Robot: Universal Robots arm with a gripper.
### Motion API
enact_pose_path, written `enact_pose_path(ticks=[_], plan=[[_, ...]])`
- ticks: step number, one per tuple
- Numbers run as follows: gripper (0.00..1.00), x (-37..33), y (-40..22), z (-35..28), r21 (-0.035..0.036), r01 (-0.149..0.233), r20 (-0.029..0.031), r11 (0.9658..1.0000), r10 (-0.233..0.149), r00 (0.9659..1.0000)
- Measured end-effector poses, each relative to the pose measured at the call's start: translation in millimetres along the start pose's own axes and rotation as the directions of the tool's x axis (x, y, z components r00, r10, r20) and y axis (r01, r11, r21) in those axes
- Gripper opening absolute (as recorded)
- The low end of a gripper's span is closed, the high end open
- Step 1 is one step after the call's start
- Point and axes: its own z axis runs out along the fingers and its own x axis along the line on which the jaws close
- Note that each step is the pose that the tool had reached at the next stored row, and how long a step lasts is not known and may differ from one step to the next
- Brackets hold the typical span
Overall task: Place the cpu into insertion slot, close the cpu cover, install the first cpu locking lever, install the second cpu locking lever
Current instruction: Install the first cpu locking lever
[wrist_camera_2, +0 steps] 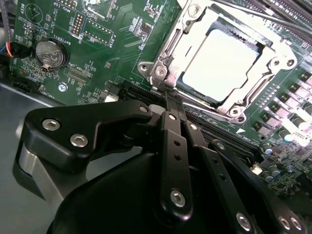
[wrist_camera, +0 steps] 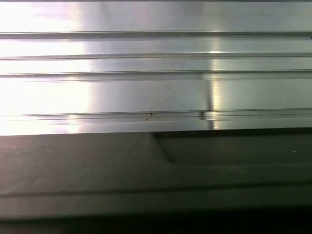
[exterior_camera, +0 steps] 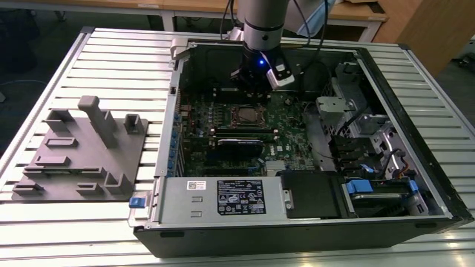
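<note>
The black tool (wrist_camera_2: 168, 97) lies nearest the lens in the second wrist view, its linkage bars drawn together to a narrow tip with nothing between them, so it reads as clenched and empty. That tip sits just beside the near edge of the slot (wrist_camera_2: 222, 63) on the green board (wrist_camera_2: 112, 44). The cpu (wrist_camera_2: 222, 61) already lies flat in the slot, its pale metal top showing through the window of the cover (wrist_camera_2: 192, 36), which looks folded down over it. By that, the placing and the closing seem done; thin wire levers run along the socket's sides, but whether either is hooked under its catch I cannot tell. In the exterior view the arm (exterior_camera: 261, 22) stands upright inside the open case (exterior_camera: 415, 161), which rests on the ribbed surface (exterior_camera: 111, 50), its wrist straight down and the tool just behind the slot (exterior_camera: 247, 115).
</note>
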Motion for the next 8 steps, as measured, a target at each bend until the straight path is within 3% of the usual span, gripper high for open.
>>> enact_pose_path(ticks=[4, 8], plan=[[0.11, 0.0, 0.0, 0.2, 0.0007, 0.000, -0.0010, 1.0000, 0.000, 1.0000], [0.11, 0.0, 0.0, 1.2, 0.0130, 0.000, -0.0009, 0.9999, 0.000, 1.0000]])
